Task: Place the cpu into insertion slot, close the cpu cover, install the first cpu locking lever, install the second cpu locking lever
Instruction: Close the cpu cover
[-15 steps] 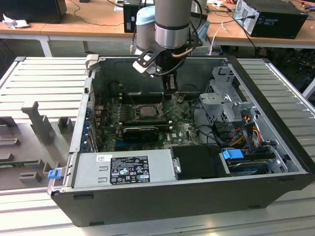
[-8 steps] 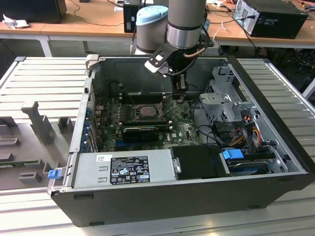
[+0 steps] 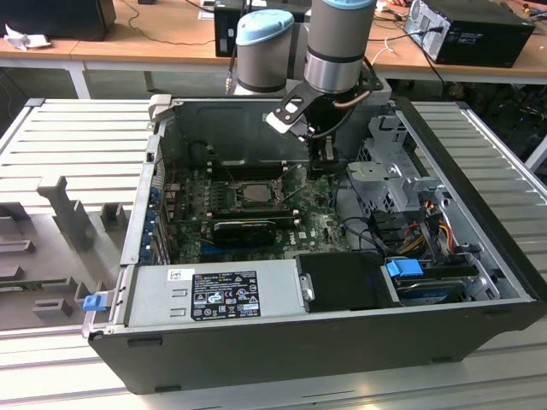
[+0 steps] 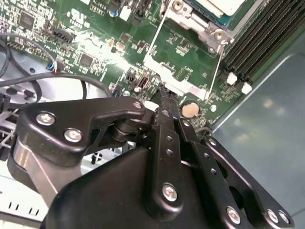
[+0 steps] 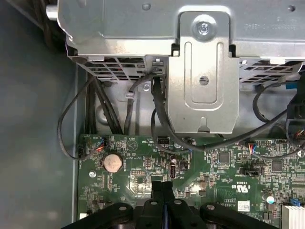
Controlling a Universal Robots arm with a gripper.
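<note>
Seemingly the first step is done: the cpu (image 4: 219, 5) sits in the insertion slot (image 3: 232, 193) near the centre of the exterior view, and the cpu cover (image 3: 275, 195) appears to stand open still. Both locking levers (image 4: 155, 36) show as thin bright rods angling off the socket, so I judge them not yet latched, though that is hard to confirm. The tool (image 3: 323, 173), its fingers (image 5: 156, 191) pressed together on nothing, hangs low over the motherboard (image 5: 143, 177), toward the exterior view's right of the slot and apart from it.
</note>
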